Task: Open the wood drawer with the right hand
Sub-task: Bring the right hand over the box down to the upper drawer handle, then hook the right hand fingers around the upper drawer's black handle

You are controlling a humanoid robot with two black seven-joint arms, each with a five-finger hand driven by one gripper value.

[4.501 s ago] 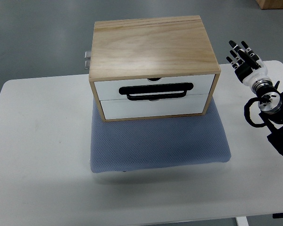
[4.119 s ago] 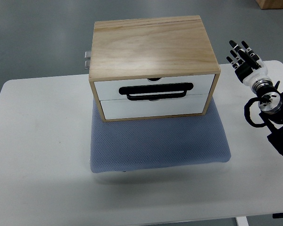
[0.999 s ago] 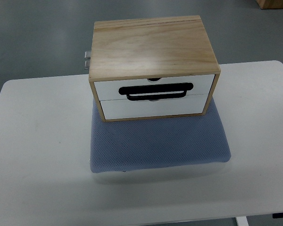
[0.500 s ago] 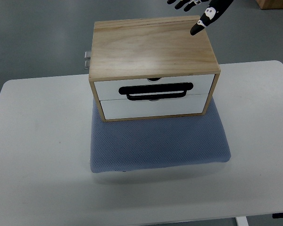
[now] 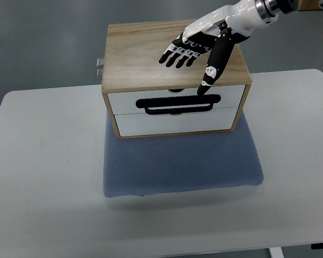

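Pale, light-grained wooden drawer box (image 5: 151,51), smooth and matt on top, faint sheen near the middle. Two flat white drawer fronts (image 5: 175,110), smooth, satin, framed in bare wood. Black handle bars (image 5: 177,104) across the fronts, matt, plastic or painted metal, hard to tell. Small silvery metal fitting (image 5: 99,67) at nine o'clock from the box top. Blue-grey cloth pad (image 5: 180,164) at six o'clock, finely dimpled, rough, matt. White tabletop (image 5: 43,177), smooth, dull. Glossy white and black plastic shells on the right robot hand (image 5: 199,45), metal ring at the wrist.
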